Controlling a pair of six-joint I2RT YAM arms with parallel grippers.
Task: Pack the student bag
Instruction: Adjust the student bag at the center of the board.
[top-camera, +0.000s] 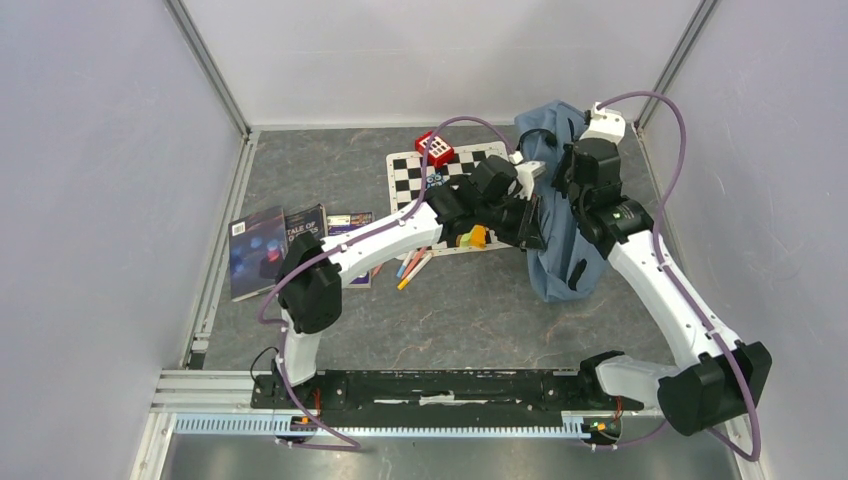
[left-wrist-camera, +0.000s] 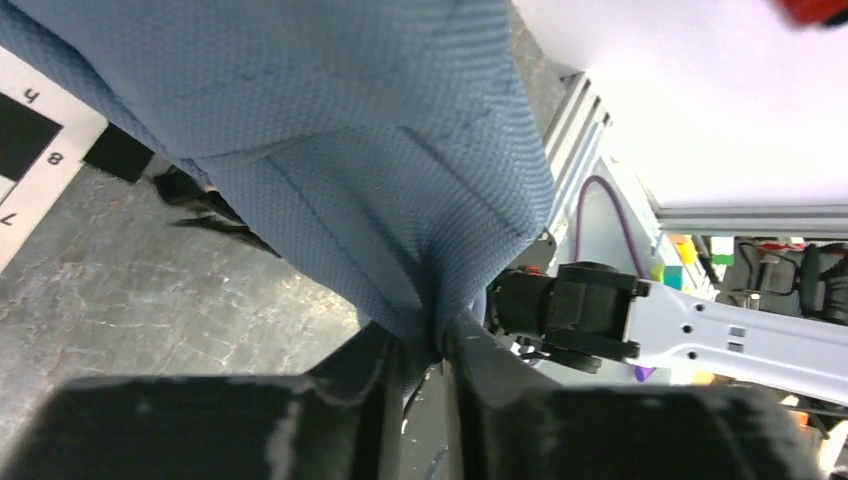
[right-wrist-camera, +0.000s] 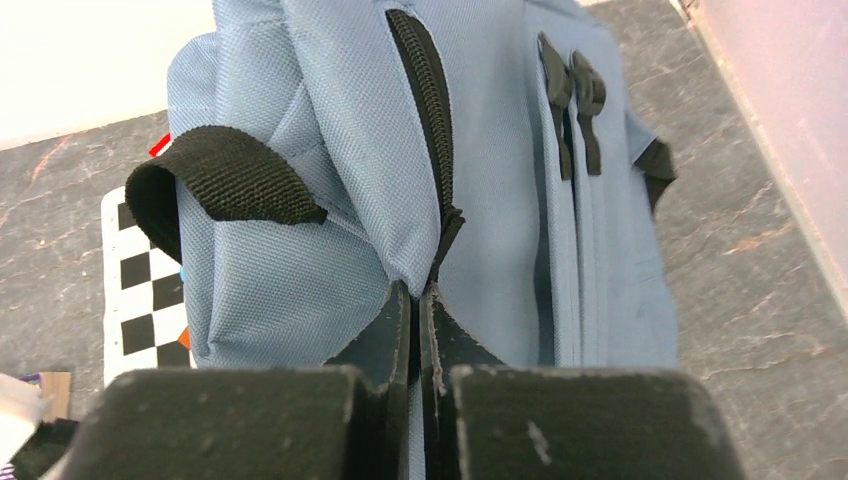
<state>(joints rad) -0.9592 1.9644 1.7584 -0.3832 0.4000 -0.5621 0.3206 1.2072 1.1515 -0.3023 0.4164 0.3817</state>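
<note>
The student bag (top-camera: 556, 258), a soft blue-grey backpack, is held up off the table at the right between both arms. My left gripper (top-camera: 531, 216) is against its left side. In the left wrist view the bag (left-wrist-camera: 330, 130) fills the top, and my left gripper (left-wrist-camera: 432, 352) is shut on a bunched fold of its fabric. My right gripper (right-wrist-camera: 420, 300) is shut on the bag (right-wrist-camera: 290, 280) just below the end of a dark zipper (right-wrist-camera: 425, 90). A black carry loop (right-wrist-camera: 225, 180) sticks out to the left. From above, the right gripper's fingers are hidden behind its wrist (top-camera: 590, 165).
A chessboard mat (top-camera: 412, 180) lies behind the left arm, with a red cube (top-camera: 434, 148) at its far edge. Three books (top-camera: 255, 250) lie at the left. Coloured pens (top-camera: 412, 268) and a small orange-yellow toy (top-camera: 474, 238) lie under the left forearm. Enclosure walls stand close on both sides.
</note>
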